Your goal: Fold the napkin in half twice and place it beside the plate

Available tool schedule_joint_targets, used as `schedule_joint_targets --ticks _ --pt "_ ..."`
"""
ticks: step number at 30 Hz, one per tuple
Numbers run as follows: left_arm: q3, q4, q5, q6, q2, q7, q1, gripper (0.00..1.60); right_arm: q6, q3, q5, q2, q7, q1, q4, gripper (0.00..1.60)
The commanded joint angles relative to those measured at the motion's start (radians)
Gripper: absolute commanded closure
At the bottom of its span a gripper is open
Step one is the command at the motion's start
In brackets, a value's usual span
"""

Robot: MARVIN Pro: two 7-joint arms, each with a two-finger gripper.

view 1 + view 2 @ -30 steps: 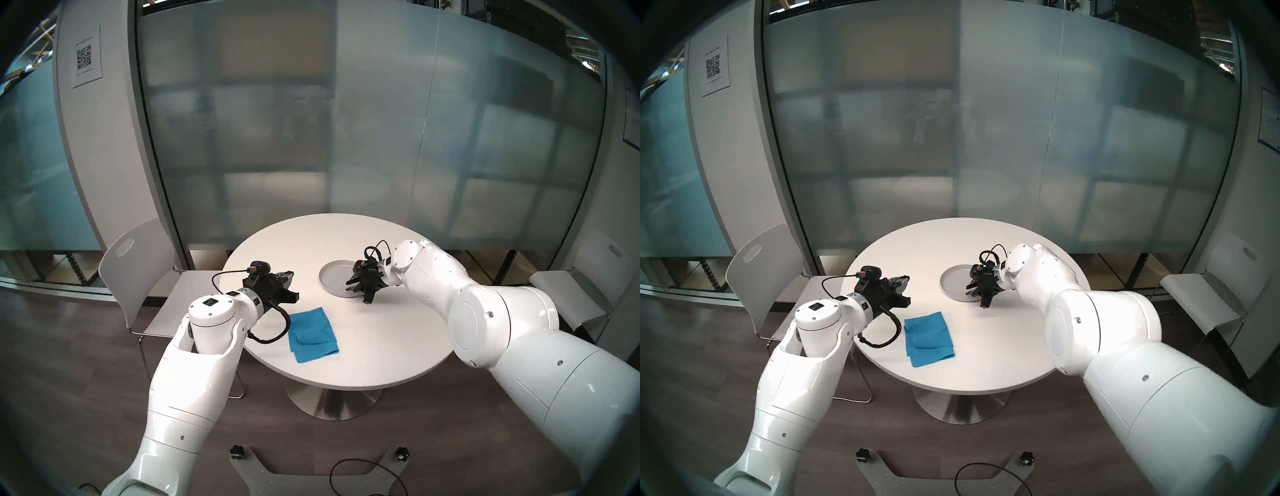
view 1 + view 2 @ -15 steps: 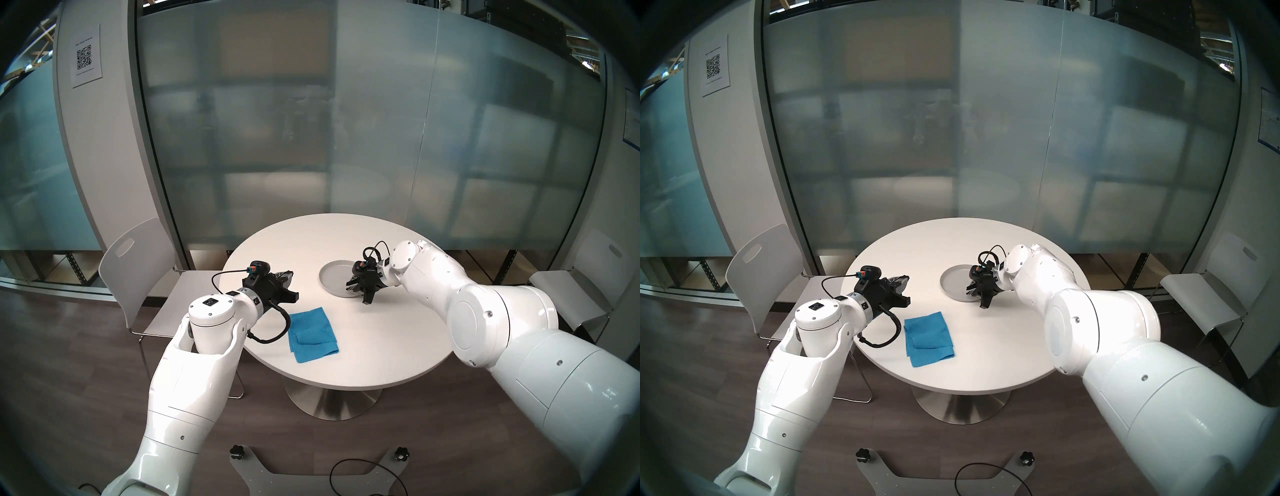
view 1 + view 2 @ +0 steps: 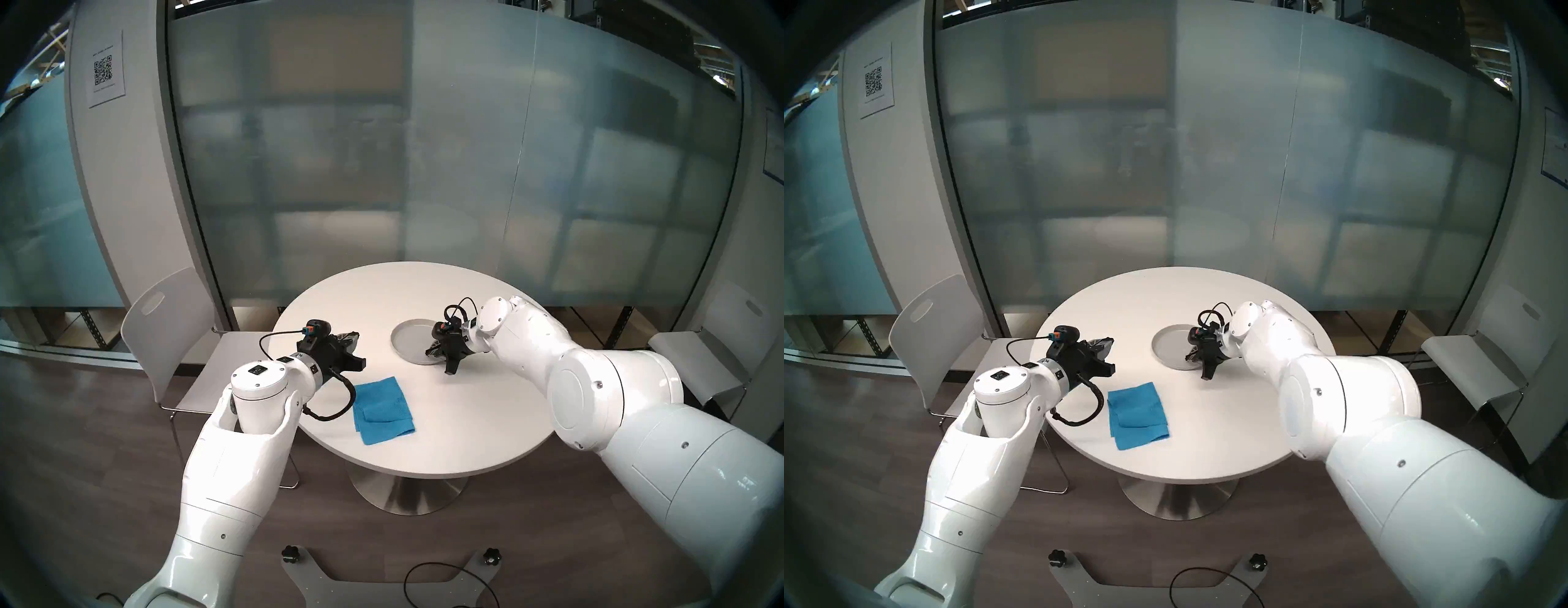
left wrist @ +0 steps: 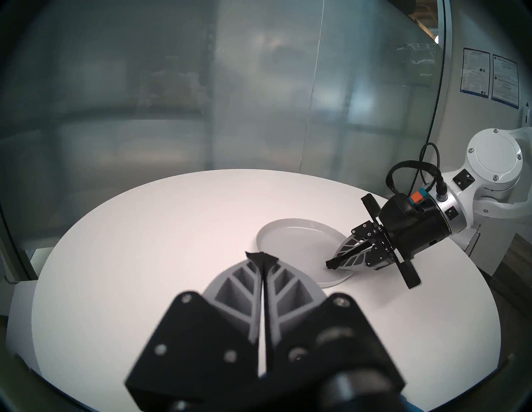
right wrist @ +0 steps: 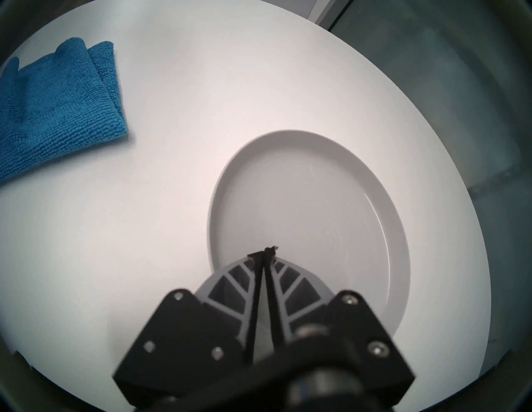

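Here the napkin is lying folded on the round white tabletop, on the side of it nearest the robot and toward its left edge. One smaller folded layer is sitting on top of a larger one, with the lower layer sticking out along the near edge, so the folds are not lining up neatly. Nothing is touching the cloth; in the right wrist view the napkin is resting well apart from the plate, with bare tabletop between them.

Just beyond the napkin, over the left part of the tabletop, the left gripper is hovering almost level, pointing across the tabletop toward the plate. Its fingers are pressed together at the tips, with a thin gap lower down, and are pinching nothing. A black cable is looping down from its wrist, close by the napkin's left corner.

Farther across, about midway between the tabletop's left and right edges, the light-grey plate is sitting flat and empty. The right gripper is angling downward over the plate's near right rim, its tips poised low over the plate's floor; whether they are touching it is not clear. Its fingers are meeting at the tips, with only a thin wedge of gap lower down, and are gripping nothing.
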Motion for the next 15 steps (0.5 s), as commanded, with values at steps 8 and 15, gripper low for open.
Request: schedule_joint_targets --ticks 8,15 --pt "0.001 -0.020 -0.007 0.005 -0.003 -0.007 -0.026 1.27 0.012 0.008 0.008 -0.010 0.046 0.076 -0.012 0.81" --pt "0.000 -0.018 -0.010 0.010 -0.001 -0.014 -0.033 1.26 0.023 0.008 0.003 -0.017 0.076 0.088 -0.010 0.78"
